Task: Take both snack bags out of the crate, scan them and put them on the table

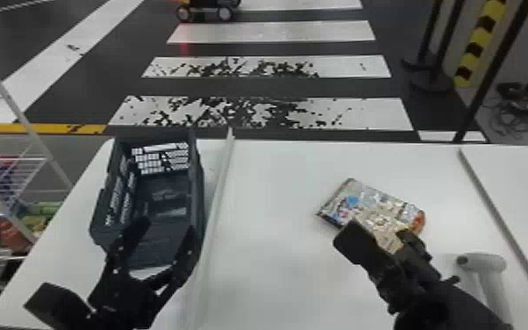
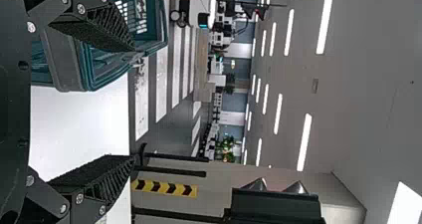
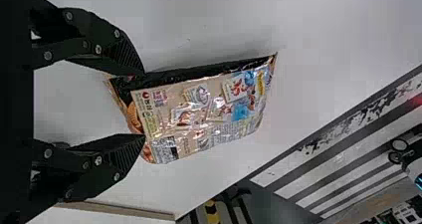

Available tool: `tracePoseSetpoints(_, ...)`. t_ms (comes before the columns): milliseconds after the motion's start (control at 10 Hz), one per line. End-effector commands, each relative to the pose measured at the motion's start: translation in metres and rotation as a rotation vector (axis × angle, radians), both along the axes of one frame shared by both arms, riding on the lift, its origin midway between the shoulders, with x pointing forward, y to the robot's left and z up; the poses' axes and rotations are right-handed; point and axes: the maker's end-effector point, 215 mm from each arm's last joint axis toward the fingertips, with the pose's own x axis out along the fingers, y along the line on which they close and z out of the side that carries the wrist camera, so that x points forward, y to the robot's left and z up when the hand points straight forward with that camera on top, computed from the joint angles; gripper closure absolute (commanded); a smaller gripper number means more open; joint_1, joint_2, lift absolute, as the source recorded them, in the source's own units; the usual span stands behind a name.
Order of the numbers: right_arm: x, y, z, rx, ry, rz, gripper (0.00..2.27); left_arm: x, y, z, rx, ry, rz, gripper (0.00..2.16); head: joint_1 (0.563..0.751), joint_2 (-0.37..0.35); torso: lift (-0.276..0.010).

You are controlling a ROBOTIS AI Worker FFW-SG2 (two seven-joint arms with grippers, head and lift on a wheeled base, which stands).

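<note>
Two are open, the left pincer and right pincer; a crooked pinch could let the snack bag slip.

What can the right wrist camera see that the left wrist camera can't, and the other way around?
Right wrist view: the snack bag lying on the table, and the open right claw at one end of it.

Left wrist view: the crate, the open left claw and long ceiling lights.

Both: the white table, the striped floor and a yellow-and-black post.
</note>
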Motion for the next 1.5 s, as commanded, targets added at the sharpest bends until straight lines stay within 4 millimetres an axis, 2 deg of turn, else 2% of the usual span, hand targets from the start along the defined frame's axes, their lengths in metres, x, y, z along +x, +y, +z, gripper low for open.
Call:
tracePoseSetpoints(0,0.001,0.011,0.005,0.168,0.034,-0.015,0.06,0.000,0.000,-0.001,0.000,0.002,0.000,0.25,0.695,0.095,-0.093)
tracePoseSetpoints(200,0.005,0.034,0.014,0.499,0.116,-0.021,0.07,0.000,0.000,-0.003,-0.001,0.005,0.000,0.25,0.695,0.110,-0.093)
tracePoseSetpoints(400,0.007,0.049,0.026,0.747,0.165,-0.032,0.08,0.000,0.001,-0.003,0.000,0.005,0.002,0.25,0.695,0.141,-0.093)
tracePoseSetpoints(500,0.012,0.057,0.039,0.894,0.181,-0.040,0.08,0.000,0.001,-0.003,0.000,0.005,0.001,0.25,0.695,0.152,-0.093)
tracePoseSetpoints(600,0.016,0.061,0.046,0.996,0.193,-0.050,0.09,0.000,0.000,-0.003,-0.002,0.005,0.001,0.25,0.695,0.163,-0.093)
tracePoseSetpoints(700,0.023,0.060,0.048,1.027,0.180,-0.056,0.20,0.001,0.001,-0.002,-0.001,0.004,0.003,0.25,0.695,0.168,-0.093)
tracePoseSetpoints(800,0.027,0.063,0.051,1.074,0.185,-0.058,0.45,0.000,0.001,-0.003,-0.001,0.005,0.002,0.25,0.695,0.171,-0.093)
tracePoseSetpoints(900,0.029,0.064,0.052,1.105,0.189,-0.060,0.94,0.000,0.001,-0.003,-0.001,0.005,0.002,0.25,0.695,0.172,-0.093)
tracePoseSetpoints(1000,0.031,0.065,0.050,1.120,0.192,-0.065,1.81,0.000,0.001,-0.004,-0.001,0.007,0.004,0.25,0.695,0.174,-0.093)
tracePoseSetpoints(1100,0.033,0.064,0.049,1.138,0.191,-0.075,2.25,0.000,0.001,-0.004,-0.001,0.007,0.004,0.25,0.695,0.175,-0.093)
tracePoseSetpoints(1400,0.069,0.065,0.062,1.206,0.049,-0.028,2.25,0.000,0.002,-0.007,-0.001,0.011,0.005,0.25,0.695,0.173,-0.093)
